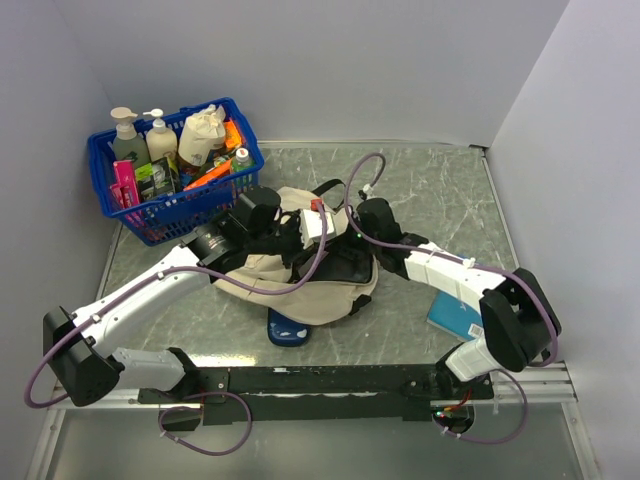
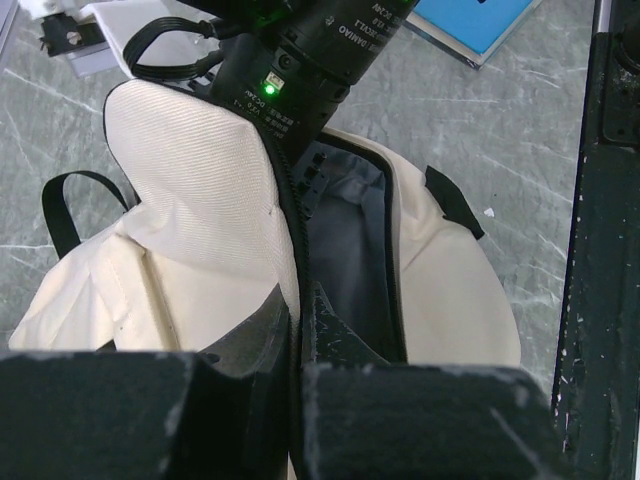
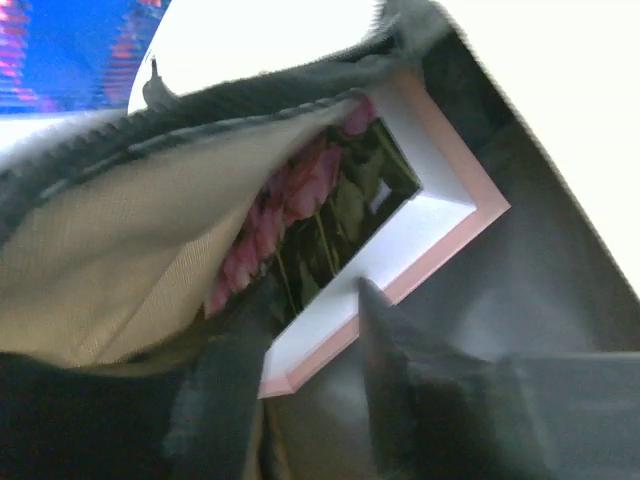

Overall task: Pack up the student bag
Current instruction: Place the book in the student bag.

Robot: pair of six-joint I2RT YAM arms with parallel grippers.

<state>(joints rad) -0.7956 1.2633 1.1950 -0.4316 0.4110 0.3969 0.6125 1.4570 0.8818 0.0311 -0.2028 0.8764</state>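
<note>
The student bag (image 3: 100, 280) covers half of the blurred pink-edged book (image 3: 440, 215)

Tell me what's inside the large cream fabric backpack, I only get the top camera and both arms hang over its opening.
Observer: The right wrist view shows a flat white-bordered book with pink flowers on its cover, inside the cream fabric backpack.
Operator: Is it gripped?
Observer: The book's corner sits between the fingers of the right gripper; it is too blurred to tell a grip.
Operator: And the other arm?
Observer: The left gripper is shut on the backpack's black zipper edge, holding the mouth open.
</note>
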